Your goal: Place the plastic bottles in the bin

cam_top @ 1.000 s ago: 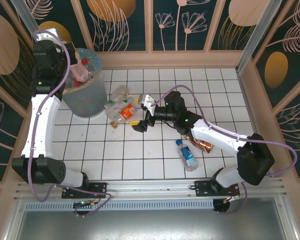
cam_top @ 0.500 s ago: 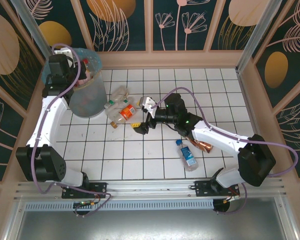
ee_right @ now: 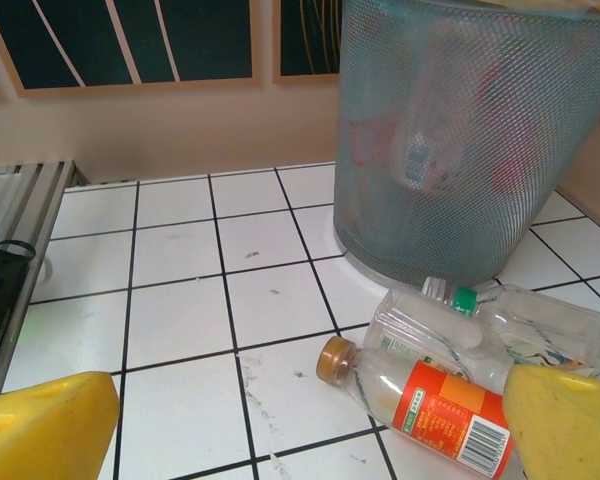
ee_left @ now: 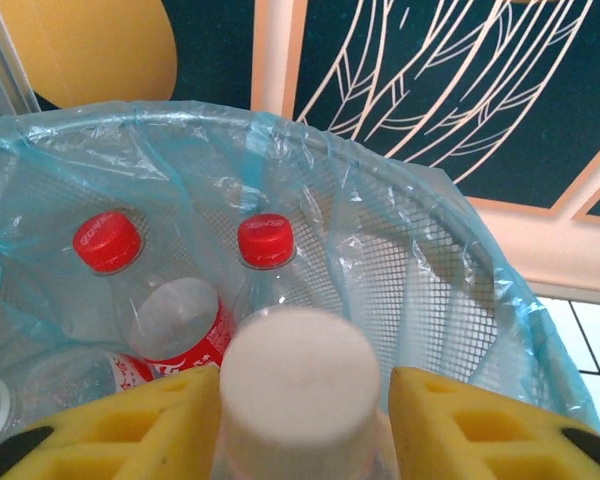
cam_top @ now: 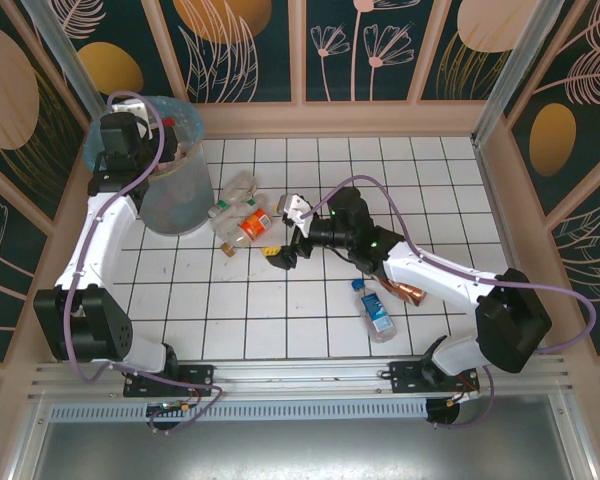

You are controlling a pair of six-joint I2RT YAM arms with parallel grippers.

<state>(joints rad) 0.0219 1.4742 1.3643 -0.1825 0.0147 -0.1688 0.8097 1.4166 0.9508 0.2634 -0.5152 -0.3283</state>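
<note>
Well apart from the bin point(cam_top: 175, 195), on the side toward the arm bases, two plastic bottles lie on the white-tiled counter point(cam_top: 310, 330): a blue-labelled bottle point(cam_top: 375, 310) and, just beside it, a coppery-brown bottle point(cam_top: 408, 292).

Closer to the bin, the right end effector point(ee_right: 305, 420) hangs well above the tiles. Its yellow fingers are spread wide with nothing between them. It has barely moved over the last second.

Just past it, at the bin's foot, lies a small heap that includes an orange-labelled bottle point(ee_right: 435, 400) and a green-capped bottle point(ee_right: 500, 325).

At the bin itself, the left end effector point(ee_left: 305, 420) has dropped lower over the blue-lined mouth during the last second. It carries a white-capped bottle point(ee_left: 300, 385) between its yellow pads point(ee_left: 130, 425). Below it, inside the bin, two red-capped bottles point(ee_left: 107, 241) already lie. Whether the pads are clamped on the bottle or have let go cannot be told, though a thin gap on one side hints at loosening.

That likely puts this bottle at the point of release. The heap and the two strays would then be left to collect.
</note>
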